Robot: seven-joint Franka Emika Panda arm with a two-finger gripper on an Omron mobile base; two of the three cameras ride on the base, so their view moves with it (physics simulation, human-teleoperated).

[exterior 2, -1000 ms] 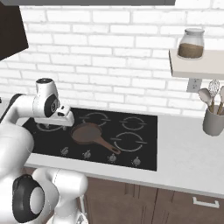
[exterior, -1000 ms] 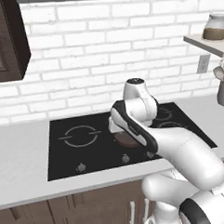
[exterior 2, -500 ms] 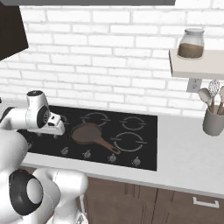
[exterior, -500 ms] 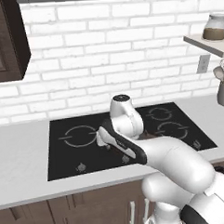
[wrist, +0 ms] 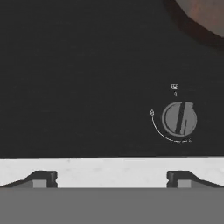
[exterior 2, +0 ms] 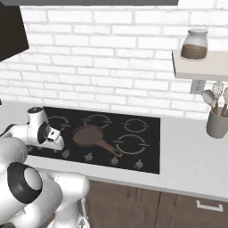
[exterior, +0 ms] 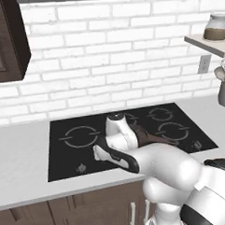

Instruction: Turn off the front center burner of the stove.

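Wall: white brick wall [exterior 2: 111, 67] behind the counter, a dark cabinet [exterior: 5, 40] at its upper left.
Counter: pale grey counter [exterior 2: 191, 160] running under the wall, brown cabinet fronts below it.
Arm: white arm [exterior: 169, 172] reaching low over the front edge of the cooktop, toward its left half.
Stove: the stove [exterior 2: 149, 129] is a flat black glass cooktop set into the counter, with grey ring marks and 5 small silvery knobs along its front edge.
Shelf: pale shelf [exterior 2: 200, 67] at the right on the wall, carrying a glass jar [exterior 2: 195, 44] with brown contents.
Pan: small brown frying pan [exterior 2: 89, 136] on the glass left of centre in the right base view, handle pointing to the front right.
Front center burner: the front center burner [exterior 2: 130, 144] is hidden under the pan, with the knob row in front of it.
Utensil holder: grey cup [exterior 2: 217, 122] with spoons, on the counter well right of the stove.
Gripper: the gripper [wrist: 111, 177] hangs over the front edge of the stove, its 2 dark tips spread wide and holding nothing.
Knob: silvery knob [wrist: 179, 118] in the hand view, above and right of the tips and apart from them, its ridge nearly upright, a thin arc mark curving round its lower left.
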